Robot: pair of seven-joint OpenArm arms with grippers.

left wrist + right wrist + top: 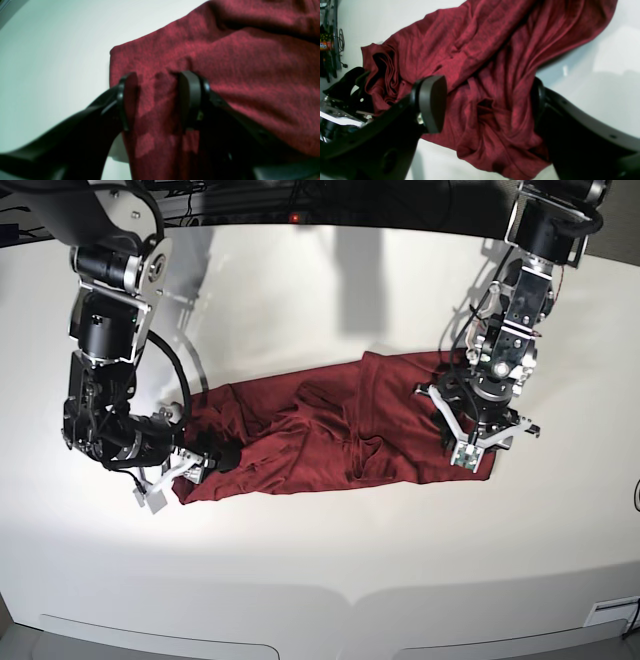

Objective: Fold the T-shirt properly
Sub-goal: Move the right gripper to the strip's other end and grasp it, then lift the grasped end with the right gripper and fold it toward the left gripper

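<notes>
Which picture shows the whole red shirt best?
The base view: the shirt lies stretched across the table, both ends visible. The left wrist view shows only one corner between open jaws; the right wrist view shows only bunched folds close up.

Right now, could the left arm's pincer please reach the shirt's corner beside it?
Probably yes: the left pincer already stands open on the maroon shirt near that corner, with nothing between them.
</notes>
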